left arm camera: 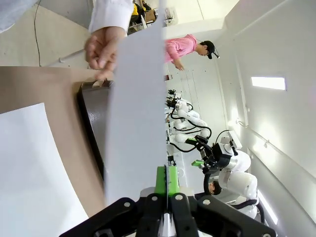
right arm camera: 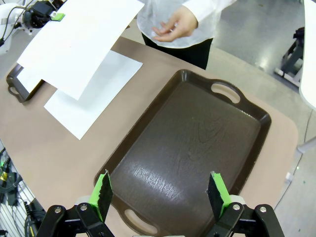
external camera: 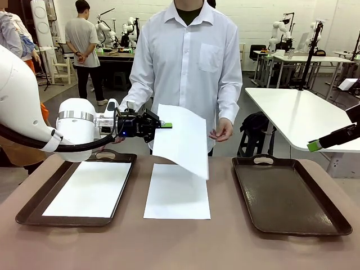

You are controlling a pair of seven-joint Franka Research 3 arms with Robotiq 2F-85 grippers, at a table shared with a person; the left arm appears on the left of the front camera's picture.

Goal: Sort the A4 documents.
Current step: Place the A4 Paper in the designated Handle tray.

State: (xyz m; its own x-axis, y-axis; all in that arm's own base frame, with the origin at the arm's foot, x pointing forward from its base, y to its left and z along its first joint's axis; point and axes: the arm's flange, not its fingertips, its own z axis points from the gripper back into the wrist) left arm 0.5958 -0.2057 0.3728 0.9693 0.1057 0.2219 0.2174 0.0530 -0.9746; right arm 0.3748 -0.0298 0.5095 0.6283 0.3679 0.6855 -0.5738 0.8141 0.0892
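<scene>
Above the middle of the table [external camera: 225,242], the left jaws were clamped on one white sheet [external camera: 183,140], gripping it by the edge on the robot's left. The sheet hung tilted in the air. Its lower corner hung over a second sheet [external camera: 177,194], which lay flat on the table between the two trays. A third sheet [external camera: 90,188] lay flat inside the left tray [external camera: 31,216]. The right jaws stood wide apart with nothing between them, raised over the right tray [right arm camera: 197,133] and well apart from every sheet. At the far side of the table stood a person in a white shirt [external camera: 191,62]. One hand [external camera: 221,130] was loosely open near the raised sheet's far edge, apart from it.
</scene>
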